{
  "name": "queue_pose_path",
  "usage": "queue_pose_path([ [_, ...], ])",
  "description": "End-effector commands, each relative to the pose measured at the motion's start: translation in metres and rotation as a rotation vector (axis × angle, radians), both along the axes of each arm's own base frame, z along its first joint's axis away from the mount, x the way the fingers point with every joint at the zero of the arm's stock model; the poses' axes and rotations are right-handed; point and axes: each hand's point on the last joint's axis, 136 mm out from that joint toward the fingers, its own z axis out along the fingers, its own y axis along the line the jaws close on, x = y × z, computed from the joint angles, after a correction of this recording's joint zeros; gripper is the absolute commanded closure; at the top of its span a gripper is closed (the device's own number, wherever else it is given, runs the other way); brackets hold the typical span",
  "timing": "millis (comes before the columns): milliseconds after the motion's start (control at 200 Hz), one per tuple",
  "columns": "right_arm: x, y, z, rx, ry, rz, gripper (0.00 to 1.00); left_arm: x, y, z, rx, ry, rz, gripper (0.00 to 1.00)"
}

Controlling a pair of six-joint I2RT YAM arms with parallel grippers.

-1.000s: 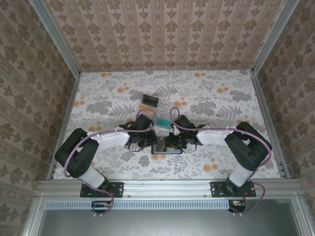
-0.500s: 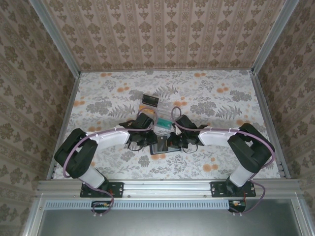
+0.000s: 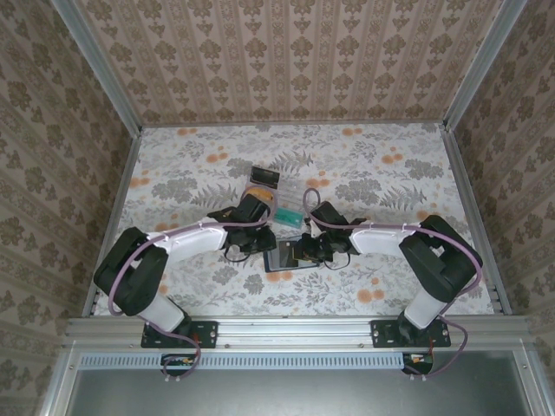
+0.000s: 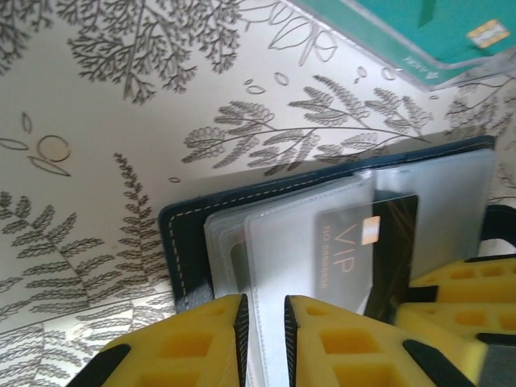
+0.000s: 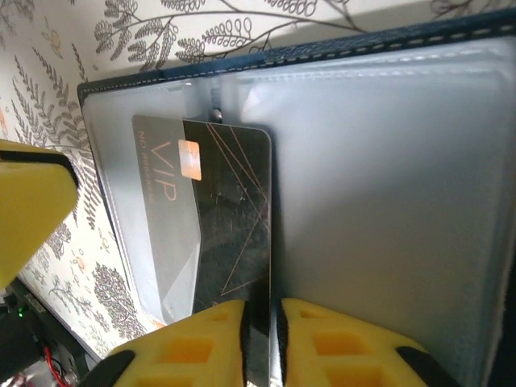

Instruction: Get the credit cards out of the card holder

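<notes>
The navy card holder (image 3: 279, 260) lies open on the floral table between both arms. My left gripper (image 4: 264, 302) is closing on the edge of one of the clear sleeves of the card holder (image 4: 181, 234). A black VIP credit card (image 5: 230, 210) sticks halfway out of a sleeve. My right gripper (image 5: 260, 305) is partly open around that card's bare edge, over the greyish inside of the card holder (image 5: 387, 201). The same black card (image 4: 387, 234) shows through the sleeve in the left wrist view. A teal card (image 3: 289, 218) lies in a clear plastic case just behind the holder.
A dark card (image 3: 265, 176) lies farther back on the table. The teal card (image 4: 403, 32) is close to the holder's far edge. Metal rails and patterned walls (image 3: 113, 95) enclose the table. Both arms crowd the table's middle near the front.
My left wrist has shifted slightly toward the back of the table. The card holder has slid a little to the left and turned slightly between the grippers.
</notes>
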Motion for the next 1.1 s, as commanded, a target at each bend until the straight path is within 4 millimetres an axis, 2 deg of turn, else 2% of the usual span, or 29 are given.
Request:
queue_pose_path([
  [0,0.001,0.002,-0.002,0.012,0.028,0.005,0.74,0.000,-0.015,0.012,-0.076,-0.014,-0.030,0.81],
  [130,0.002,0.003,-0.002,0.020,0.031,-0.001,0.73,-0.005,-0.022,0.001,-0.078,0.026,-0.042,0.84],
  [565,0.006,0.006,-0.001,0.070,0.016,-0.003,0.78,-0.018,-0.003,-0.033,0.039,0.095,-0.031,0.88],
  [730,0.008,0.005,-0.001,0.083,0.008,-0.023,0.83,-0.020,0.002,-0.036,0.058,0.094,-0.020,0.89],
  [915,0.014,-0.015,0.001,0.028,-0.045,-0.090,0.93,-0.017,0.007,-0.034,0.074,0.080,-0.013,0.89],
  [1015,0.014,-0.024,0.009,0.013,-0.087,-0.095,1.00,-0.015,0.006,-0.030,0.070,0.069,-0.015,0.87],
  [1090,0.014,-0.028,0.019,0.018,-0.134,-0.082,1.00,-0.012,0.001,-0.022,0.056,0.054,-0.022,0.86],
])
